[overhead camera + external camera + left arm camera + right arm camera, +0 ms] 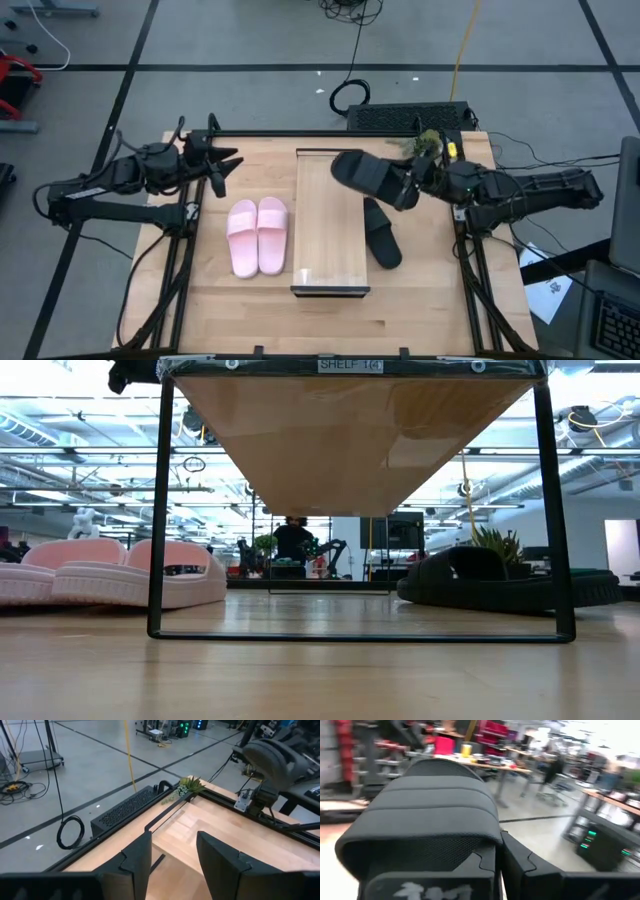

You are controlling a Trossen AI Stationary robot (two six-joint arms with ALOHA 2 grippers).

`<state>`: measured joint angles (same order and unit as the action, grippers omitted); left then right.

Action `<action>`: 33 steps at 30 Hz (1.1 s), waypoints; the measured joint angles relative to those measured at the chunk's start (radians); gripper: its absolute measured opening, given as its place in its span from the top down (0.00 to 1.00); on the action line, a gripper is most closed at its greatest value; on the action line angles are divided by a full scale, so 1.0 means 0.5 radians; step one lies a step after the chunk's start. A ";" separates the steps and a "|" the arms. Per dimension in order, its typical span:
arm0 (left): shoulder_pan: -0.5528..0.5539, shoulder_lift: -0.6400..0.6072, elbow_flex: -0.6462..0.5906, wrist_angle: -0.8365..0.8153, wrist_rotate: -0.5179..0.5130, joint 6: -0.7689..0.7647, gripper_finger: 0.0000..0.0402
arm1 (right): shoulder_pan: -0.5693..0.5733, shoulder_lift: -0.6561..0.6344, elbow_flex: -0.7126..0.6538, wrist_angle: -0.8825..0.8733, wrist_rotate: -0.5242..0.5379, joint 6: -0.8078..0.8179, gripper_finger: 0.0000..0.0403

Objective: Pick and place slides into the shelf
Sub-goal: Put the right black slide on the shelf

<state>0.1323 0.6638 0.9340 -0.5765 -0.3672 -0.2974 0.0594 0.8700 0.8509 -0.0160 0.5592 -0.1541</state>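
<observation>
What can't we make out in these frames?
- Right gripper: in the right wrist view the held black slide covers the jaws' contact.
- Shelf top: the low view shows only its underside.
- Second black slide: partly tucked under the shelf edge in the high view.
- Person in the low view: too small.

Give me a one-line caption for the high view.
Right gripper holds a black slide above the shelf; second black slide and pink pair wait on the table.
</observation>
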 joint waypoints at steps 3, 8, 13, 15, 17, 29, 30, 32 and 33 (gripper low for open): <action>0.000 0.027 0.000 0.004 0.000 -0.004 0.61 | -0.139 0.024 0.000 -0.068 -0.373 0.001 1.00; 0.001 0.082 0.000 0.004 0.000 -0.039 0.61 | -0.470 0.130 0.009 -0.018 -0.984 0.022 1.00; 0.001 0.124 0.000 0.007 -0.001 -0.038 0.61 | -0.780 0.350 0.174 -0.005 -1.498 0.068 1.00; 0.001 0.131 0.000 0.006 -0.004 -0.038 0.61 | -0.860 0.478 0.284 0.012 -1.681 0.062 1.00; 0.000 0.131 0.000 0.007 -0.028 -0.038 0.61 | -0.917 0.621 0.392 0.004 -1.822 0.037 1.00; 0.001 0.123 0.000 0.007 -0.214 0.129 0.61 | -1.028 1.221 0.837 -0.036 -2.008 -0.053 1.00; 0.001 0.123 0.000 0.007 -0.227 0.134 0.61 | -1.036 1.237 0.844 -0.027 -2.007 -0.051 1.00; 0.001 0.122 0.000 0.007 -0.272 0.134 0.61 | -1.047 1.267 0.846 -0.028 -1.958 -0.050 1.00; 0.001 0.120 0.000 0.007 -0.291 0.134 0.61 | -1.051 1.283 0.846 -0.035 -1.928 -0.051 1.00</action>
<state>0.1326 0.7240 0.9340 -0.5732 -0.5126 -0.2302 -0.4659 1.5115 1.2739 -0.0334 -0.4050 -0.1796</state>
